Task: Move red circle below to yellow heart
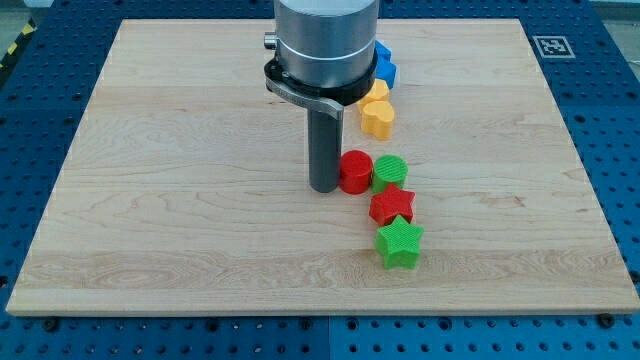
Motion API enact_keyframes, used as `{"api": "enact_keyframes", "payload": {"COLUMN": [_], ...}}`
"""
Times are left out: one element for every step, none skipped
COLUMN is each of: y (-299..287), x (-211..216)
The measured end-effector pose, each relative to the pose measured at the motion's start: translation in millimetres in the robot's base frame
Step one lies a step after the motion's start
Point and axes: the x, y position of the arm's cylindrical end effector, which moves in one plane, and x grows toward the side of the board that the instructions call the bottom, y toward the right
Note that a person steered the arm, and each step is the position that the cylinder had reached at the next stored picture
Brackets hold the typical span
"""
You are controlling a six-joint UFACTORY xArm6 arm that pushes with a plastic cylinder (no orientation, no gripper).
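In the camera view, a light wooden board [200,150] is seen lying on a blue perforated table [40,100], with a black-and-white marker tag [552,45] at the board's top right corner. The arm's grey cylindrical body [325,40] fills the view's top centre, and from it the dark rod is seen running straight down to my tip [324,188], which rests on the board. No jaws are carried by this arm, so nothing is gripped; the rod simply ends bluntly.

The red circle [355,172] is found just to the view's right of my tip, touching or all but touching it. Against the red circle's right side a green circle [390,171] is pressed. Just below these, a red star [392,206] is placed, and below that a green star [400,243], the two stars touching.

Toward the view's top, a yellow block [377,118] with a heart-like outline is seen, with another yellow piece [378,90] partly hidden above it. A blue block [385,68] is partly covered by the arm's body; its shape cannot be told
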Motion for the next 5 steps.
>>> {"api": "enact_keyframes", "payload": {"y": [0.6, 0.6, 13.8, 34.7, 31.8], "x": [-0.9, 21.9, 28.6, 24.4, 17.7]}}
